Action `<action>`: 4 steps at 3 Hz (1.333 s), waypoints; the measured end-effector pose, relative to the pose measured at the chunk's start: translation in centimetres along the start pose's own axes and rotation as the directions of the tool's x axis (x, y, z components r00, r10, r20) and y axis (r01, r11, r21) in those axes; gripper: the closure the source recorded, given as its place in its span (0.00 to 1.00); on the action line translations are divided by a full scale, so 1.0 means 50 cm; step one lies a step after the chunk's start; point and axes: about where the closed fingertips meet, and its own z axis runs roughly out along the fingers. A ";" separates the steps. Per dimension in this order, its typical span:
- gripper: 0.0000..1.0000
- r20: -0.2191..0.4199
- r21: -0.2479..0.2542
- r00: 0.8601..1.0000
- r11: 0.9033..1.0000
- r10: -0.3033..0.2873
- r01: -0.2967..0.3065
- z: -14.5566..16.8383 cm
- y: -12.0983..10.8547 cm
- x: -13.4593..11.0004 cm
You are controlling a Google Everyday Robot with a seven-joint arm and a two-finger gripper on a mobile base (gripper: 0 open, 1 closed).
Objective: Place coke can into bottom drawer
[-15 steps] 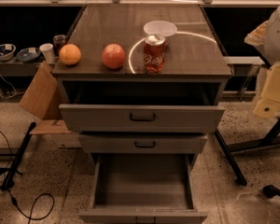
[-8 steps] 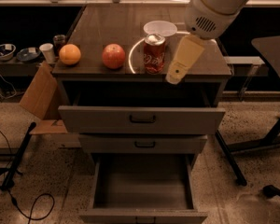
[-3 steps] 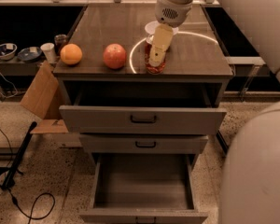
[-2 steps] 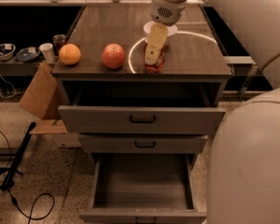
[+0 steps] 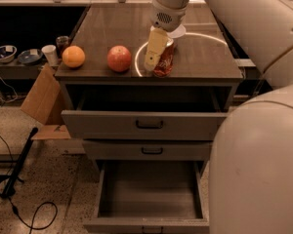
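Note:
The coke can [image 5: 165, 63] stands upright near the front edge of the cabinet top [image 5: 112, 28], red with white lettering. My gripper [image 5: 157, 56] comes down from above and sits right at the can, covering its left side and top. The bottom drawer [image 5: 147, 224] is pulled out at floor level below the cabinet, its deep tray dark and with nothing in it.
A red apple [image 5: 119, 58] and an orange [image 5: 73, 56] sit left of the can. A white bowl [image 5: 177, 31] lies behind the gripper. The top drawer [image 5: 146, 124] is also pulled out; the middle drawer front [image 5: 147, 150] is closed. My arm [image 5: 263, 145] fills the right side.
My arm swung in from the right and the gripper came over and down onto the coke can. The can, the fruit and the drawers have not moved.

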 end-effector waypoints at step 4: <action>0.64 0.002 -0.055 1.000 0.998 -0.011 0.012 0.033 0.021 -0.011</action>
